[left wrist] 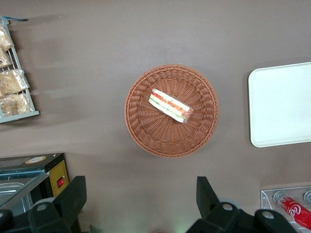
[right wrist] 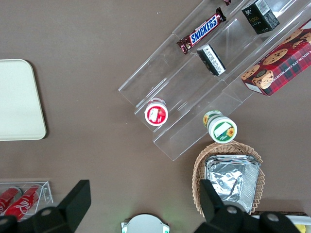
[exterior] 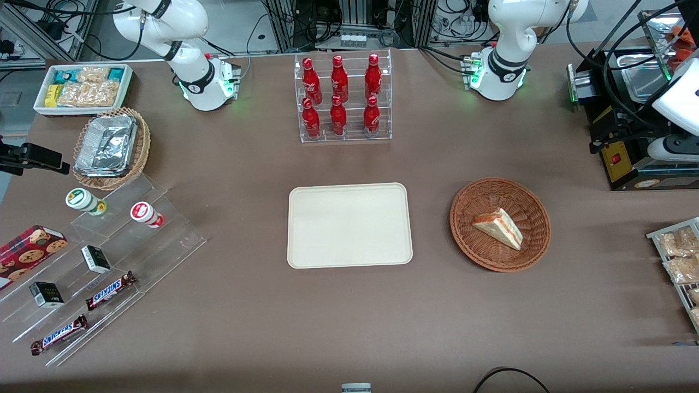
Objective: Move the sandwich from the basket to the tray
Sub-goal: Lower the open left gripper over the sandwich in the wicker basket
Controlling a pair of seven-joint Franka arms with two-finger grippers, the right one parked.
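Note:
The sandwich [exterior: 498, 228], a small white-bread wedge with red and green layers, lies in the round reddish-brown wicker basket [exterior: 464, 218]. The cream tray [exterior: 349, 225] lies flat beside the basket, toward the parked arm's end, with nothing on it. In the left wrist view my gripper [left wrist: 141, 187] is open and empty, high above the table. It hangs over bare table beside the basket [left wrist: 141, 126], which holds the sandwich [left wrist: 170, 105]; an edge of the tray [left wrist: 282, 104] shows too. The gripper itself shows at the right edge of the front view.
A clear rack of red bottles [exterior: 344, 98] stands farther from the front camera than the tray. A black machine [exterior: 628, 136] and a rack of snack packets [exterior: 677, 256] sit toward the working arm's end. Acrylic steps with candy bars [exterior: 98, 262] lie toward the parked arm's end.

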